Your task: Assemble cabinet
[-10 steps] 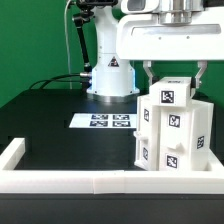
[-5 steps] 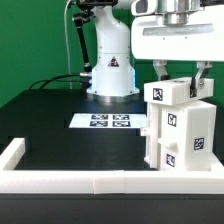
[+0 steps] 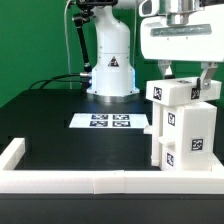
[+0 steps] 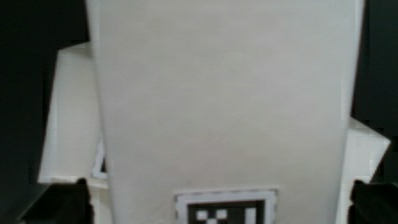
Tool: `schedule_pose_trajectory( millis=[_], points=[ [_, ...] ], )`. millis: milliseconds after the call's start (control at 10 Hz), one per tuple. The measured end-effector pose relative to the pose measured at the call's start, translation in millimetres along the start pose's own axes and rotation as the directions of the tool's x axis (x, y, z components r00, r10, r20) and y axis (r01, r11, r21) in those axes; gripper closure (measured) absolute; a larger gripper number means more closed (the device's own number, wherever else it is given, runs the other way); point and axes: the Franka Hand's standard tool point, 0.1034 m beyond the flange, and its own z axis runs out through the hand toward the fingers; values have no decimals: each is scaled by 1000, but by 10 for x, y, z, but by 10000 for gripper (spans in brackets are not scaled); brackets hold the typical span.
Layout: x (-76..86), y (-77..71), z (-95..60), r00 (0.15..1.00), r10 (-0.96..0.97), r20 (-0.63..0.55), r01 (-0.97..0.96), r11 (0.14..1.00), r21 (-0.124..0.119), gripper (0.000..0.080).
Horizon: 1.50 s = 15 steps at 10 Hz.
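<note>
Pinched by the gripper [image 3: 186, 80] around the top block of the cabinet [image 3: 184, 128] at right of frame, just inside the low border wall [image 3: 60, 180]; probably mid-placement, next calling for a steady seat before letting go.

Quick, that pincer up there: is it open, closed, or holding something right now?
Pincer: closed on the top of the cabinet, one finger on each side of it.
</note>
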Motion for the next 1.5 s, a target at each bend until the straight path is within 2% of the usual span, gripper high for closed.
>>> schedule_pose_trajectory(
  millis=[100,500,800,1000,1200,1300,1400,1500],
  points=[
    [-6,-12,-35,1000,-14,9,14,1000,9,23],
    [-26,-53,-224,998,-57,21,57,998,26,1],
    [-42,-48,-202,995,-95,22,94,995,25,2],
    [-5,-55,-209,930,-368,14,367,930,27,2],
    [11,-74,-233,789,-614,8,614,789,24,2],
    [9,-90,-241,704,-710,8,710,704,18,2],
    [13,-89,-236,678,-735,6,734,678,19,2],
    [16,-84,-233,616,-788,5,788,616,19,2]
  ],
)
